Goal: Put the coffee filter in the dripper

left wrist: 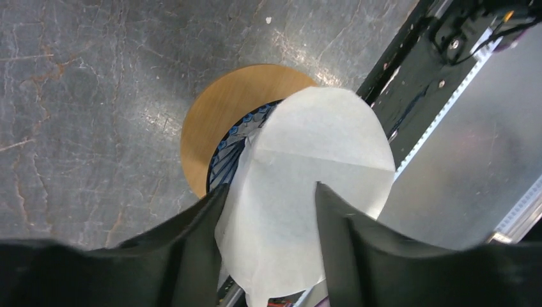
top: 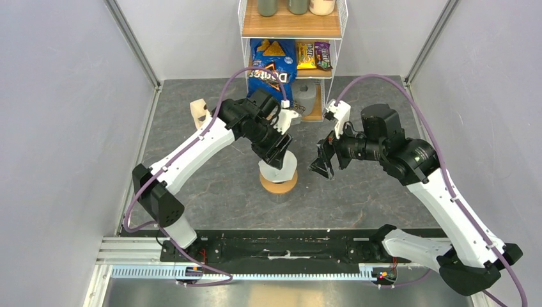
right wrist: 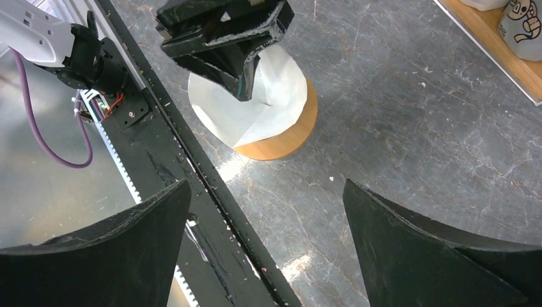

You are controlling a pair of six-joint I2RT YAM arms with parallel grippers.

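- Black fingers (left wrist: 192, 236) of the left gripper (left wrist: 270, 192) are seen closest to the lens in the left wrist view. They are set about half open, with the white paper loose between them. From the right wrist view the paper wall appears not to be pinched by them.
- Grey, marbled table (top: 211, 192) is spread beneath everything, and the task's things are stood near its middle.
- Right gripper (right wrist: 266, 188) is held above the table just to the right of the work. Its fingers are spread wide and nothing is carried in them.
- Coffee filter (left wrist: 319, 147) is rested on the dripper, let go, tilted toward the near edge of the table. Its wide mouth is not yet settled level. Whether its tip has been entered into the cone cannot be told.
- Tan wooden ring (left wrist: 217, 115) is laid flat on a short grey cylinder, and the cone is carried in its centre hole.
- Dripper (left wrist: 233, 147) is shown only as a sliver of blue ribs at the filter's left edge. The rest is covered by paper.
- Seating is judged to be the step in hand. For the next move, the filter would need to be centred over the ribbed mouth, and pressed down until the paper is supported by the walls.
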